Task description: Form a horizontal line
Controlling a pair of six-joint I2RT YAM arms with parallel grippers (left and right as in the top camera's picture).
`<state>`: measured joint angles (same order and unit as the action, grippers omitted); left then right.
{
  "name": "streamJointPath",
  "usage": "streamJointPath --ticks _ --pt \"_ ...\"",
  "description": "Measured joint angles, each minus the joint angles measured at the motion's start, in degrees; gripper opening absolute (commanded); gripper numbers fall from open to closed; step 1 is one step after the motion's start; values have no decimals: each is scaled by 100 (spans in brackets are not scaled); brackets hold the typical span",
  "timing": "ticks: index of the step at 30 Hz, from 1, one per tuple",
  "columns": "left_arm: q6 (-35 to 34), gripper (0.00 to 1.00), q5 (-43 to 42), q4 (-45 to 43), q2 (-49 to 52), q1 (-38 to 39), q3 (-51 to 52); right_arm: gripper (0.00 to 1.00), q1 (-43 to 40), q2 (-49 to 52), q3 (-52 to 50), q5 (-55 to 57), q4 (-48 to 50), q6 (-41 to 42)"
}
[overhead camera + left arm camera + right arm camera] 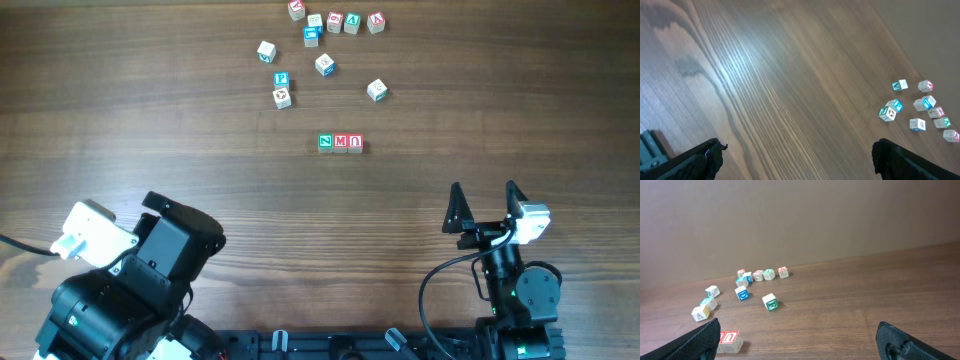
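Three pale wooden cubes sit touching in a left-to-right row at the table's middle: a green "N" cube [325,143], a red "M" cube [340,143] and a red arch-letter cube [355,143]. The arch-letter cube also shows in the right wrist view [730,341], just right of my left finger there. My right gripper [485,206] is open and empty, below and right of the row. My left gripper [797,157] is open and empty over bare table at the near left; its fingertips do not show overhead.
Loose lettered cubes lie at the far side: a blue "P" cube [281,79], a red-marked cube [282,97], a green-marked cube [376,90], and a row of several near the far edge [334,22]. The cluster also shows in the left wrist view [920,107].
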<state>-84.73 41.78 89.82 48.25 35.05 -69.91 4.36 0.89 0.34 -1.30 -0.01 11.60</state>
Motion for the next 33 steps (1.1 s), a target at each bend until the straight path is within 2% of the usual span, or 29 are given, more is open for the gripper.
streamJointPath --ticks 6,9,12,15,19,21,23,28,33 --pt "9 100 393 -262 0 142 0 100 0 0 0 0 0 0" --pt "173 100 597 -758 -46 181 39 100 0 0 0 0 0 0" --pt "868 100 629 -1923 -380 39 407 100 0 0 0 0 -2 0" --pt "1919 100 476 -3429 -994 -339 1095 100 0 0 0 0 -2 0" --pt "3373 100 -170 -4903 -2028 -1117 2159 100 0 0 0 0 0 0" --pt "4218 100 -699 -5357 -2603 -1574 2800 100 0 0 0 0 0 0" --pt "4780 100 -1128 -5772 -3016 -1904 3335 100 0 0 0 0 -4 0" --pt "5845 100 -2009 -6704 -4028 -2500 4732 100 0 0 0 0 -4 0" --pt "6266 100 -2413 -7840 -4660 -2706 5877 100 0 0 0 0 -2 0"
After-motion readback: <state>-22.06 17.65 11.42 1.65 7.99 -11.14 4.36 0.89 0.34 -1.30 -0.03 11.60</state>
